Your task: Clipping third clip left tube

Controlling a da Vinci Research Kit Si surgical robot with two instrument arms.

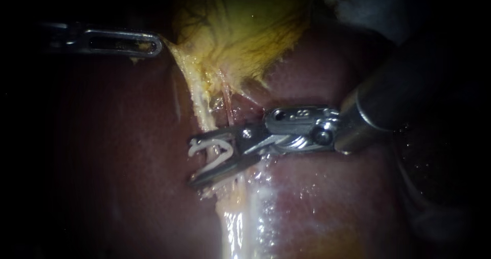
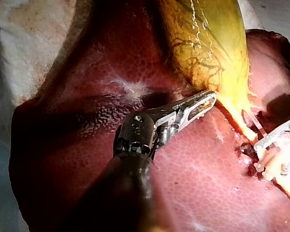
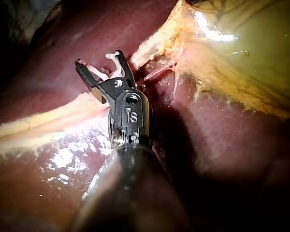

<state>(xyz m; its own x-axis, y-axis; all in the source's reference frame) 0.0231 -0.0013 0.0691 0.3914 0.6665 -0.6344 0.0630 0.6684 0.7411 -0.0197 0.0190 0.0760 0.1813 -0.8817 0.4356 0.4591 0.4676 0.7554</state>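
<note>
The yellow gallbladder (image 1: 245, 23) narrows into a pale left tube (image 1: 202, 110), which runs down over the liver (image 1: 112, 136). My right instrument (image 1: 193, 160) comes in from the right, its jaws standing wide apart astride this tube. A white clip (image 1: 209, 149) sits between them, touching both jaws. The right wrist view shows the same jaws (image 3: 97, 57) with the clip (image 3: 104, 70) against the tube. My left instrument (image 1: 153, 46) is shut on the gallbladder's lower edge and holds it taut. It also shows in the left wrist view (image 2: 208, 100).
A thinner reddish tube (image 1: 228, 108) runs just right of the pale one. Wet, shiny pale tissue (image 1: 240, 213) continues below the jaws. Dark red liver (image 2: 111, 72) surrounds the site, and the right shaft (image 1: 388, 100) crosses the right side.
</note>
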